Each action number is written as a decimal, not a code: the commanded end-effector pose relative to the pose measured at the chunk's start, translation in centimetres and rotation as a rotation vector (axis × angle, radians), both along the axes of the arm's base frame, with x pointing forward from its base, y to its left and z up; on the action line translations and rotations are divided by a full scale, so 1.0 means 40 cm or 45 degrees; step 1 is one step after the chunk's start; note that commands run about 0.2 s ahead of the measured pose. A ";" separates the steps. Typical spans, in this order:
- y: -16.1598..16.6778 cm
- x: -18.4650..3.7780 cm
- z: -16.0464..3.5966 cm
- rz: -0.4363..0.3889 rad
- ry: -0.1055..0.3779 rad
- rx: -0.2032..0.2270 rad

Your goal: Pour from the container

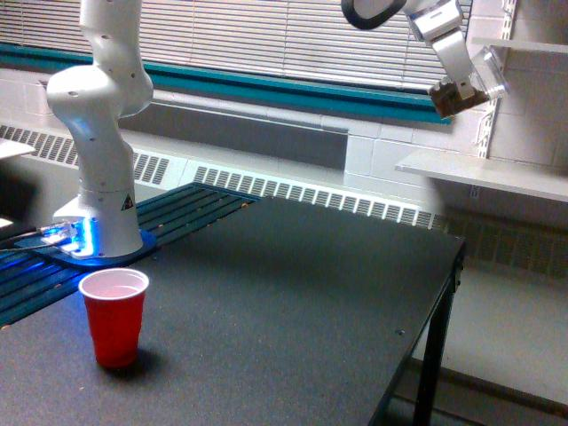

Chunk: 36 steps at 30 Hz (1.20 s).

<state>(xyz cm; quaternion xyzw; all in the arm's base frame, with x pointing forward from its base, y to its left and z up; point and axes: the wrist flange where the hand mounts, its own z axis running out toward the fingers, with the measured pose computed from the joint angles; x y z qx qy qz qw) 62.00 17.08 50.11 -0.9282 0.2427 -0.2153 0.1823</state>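
One container, clear with brown bits showing at its lower end, sits tilted in our claw, high at the exterior view's upper right. We judge the claw closed on it, though the fingers blur into the plastic and we cannot tell their exact spread. Far below the claw and well off toward the view's left stands the red cup on the dark table. Tipping further from here could, we judge, spill the bits past the table edge. The arm's upper links are cut off by the frame.
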 end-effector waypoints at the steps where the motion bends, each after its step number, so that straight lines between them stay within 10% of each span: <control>1: 0.054 -0.013 0.018 0.053 -0.021 0.006; 14: -0.014 0.000 0.006 0.055 -0.047 -0.030; 36: -0.446 -0.098 -0.059 0.066 -0.052 -0.262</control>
